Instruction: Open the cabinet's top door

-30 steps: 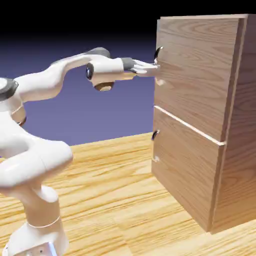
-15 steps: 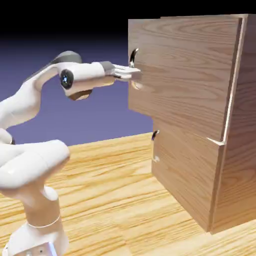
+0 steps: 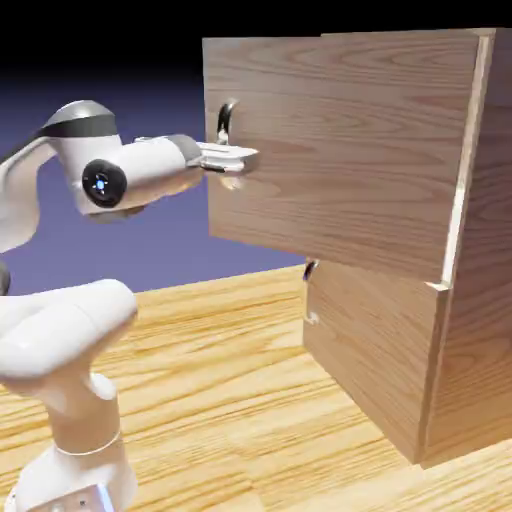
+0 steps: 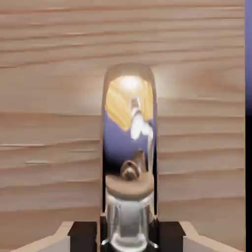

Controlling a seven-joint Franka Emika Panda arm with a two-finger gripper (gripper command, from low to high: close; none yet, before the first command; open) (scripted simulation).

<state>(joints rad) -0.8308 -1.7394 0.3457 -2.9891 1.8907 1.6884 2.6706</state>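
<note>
The white arm's two-finger gripper [image 3: 236, 158] is clenched on the small curved metal handle [image 4: 129, 147] of the larger upper wood-grain panel, the top door [image 3: 340, 150], which juts out from the tall light-brown cabinet [image 3: 480, 300]. No writing shows.

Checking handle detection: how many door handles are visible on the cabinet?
2. The top door's handle sits at the gripper, filling the hand view; the lower door's handle sits below the opened panel, partly hidden.

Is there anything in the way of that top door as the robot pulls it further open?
Nothing visible blocks it. The top door juts out from the cabinet over bare table, with only open space ahead. The gripper is at the handle, its fingers around it in the hand view.
</note>
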